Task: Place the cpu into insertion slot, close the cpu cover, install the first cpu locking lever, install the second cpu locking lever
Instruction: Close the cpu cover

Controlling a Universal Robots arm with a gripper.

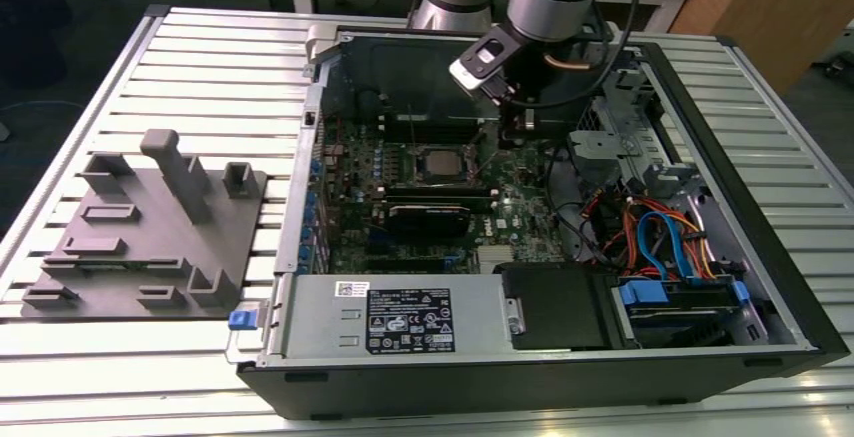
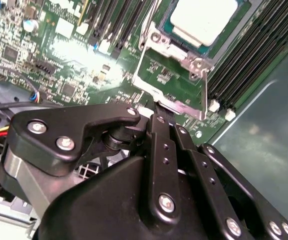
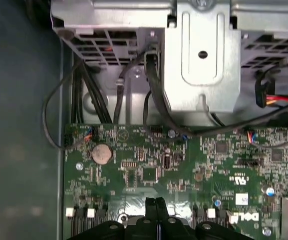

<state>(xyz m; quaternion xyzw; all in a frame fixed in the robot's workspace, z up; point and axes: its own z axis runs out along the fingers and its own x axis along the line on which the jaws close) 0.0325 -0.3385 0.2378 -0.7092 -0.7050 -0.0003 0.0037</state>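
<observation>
Metal of a dull silver-grey forms the flat square top of the cpu (image 2: 203, 17), which is seated in the insertion slot (image 2: 172, 24) on the green circuit board (image 2: 69, 55). The cpu cover (image 2: 171, 46) is seen as a silvery plate lying flat along the chip's edge. A thin wire locking lever (image 2: 205, 92) runs from the plate toward the gripper (image 2: 157, 111).

The gripper's black fingers are pressed together with no gap between them, their tips right at the lever's cross bar. Whether the wire is pinched between them cannot be told.

An open computer case (image 1: 787, 287) on the slatted desk (image 1: 160, 67) is shown in the exterior view. It holds the board, a power supply (image 1: 387, 322) and blue and orange cables (image 1: 654, 232). The chip sits in the upper middle of that frame, just below the arm. A grey moulded fixture (image 1: 134, 247) lies at the exterior view's left.

Long black memory slots (image 2: 248, 55) beside the socket are shown in the second wrist view. A coin cell (image 3: 102, 153) and a metal drive cage (image 3: 198, 60) are shown in the first wrist view.
</observation>
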